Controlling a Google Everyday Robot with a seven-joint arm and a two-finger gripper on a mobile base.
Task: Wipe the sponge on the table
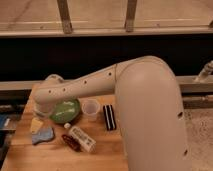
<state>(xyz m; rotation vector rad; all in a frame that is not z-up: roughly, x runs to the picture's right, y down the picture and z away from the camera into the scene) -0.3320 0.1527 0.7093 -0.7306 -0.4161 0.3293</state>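
Indoor workspace, perhaps a lab: wooden table (pixel 50 159) beside ledge (pixel 100 32) with metal posts (pixel 64 17)

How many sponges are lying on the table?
1. The light-blue sponge lies near the table's front left corner, in front of the green bowl. The arm may hide others. The gripper hangs over the table's left side, beside the bowl.

I can't see the gripper; the arm's (pixel 80 90) end hides it beside the bowl (pixel 67 111). The arm also covers the table's (pixel 27 156) right side, and the frame crops its front.
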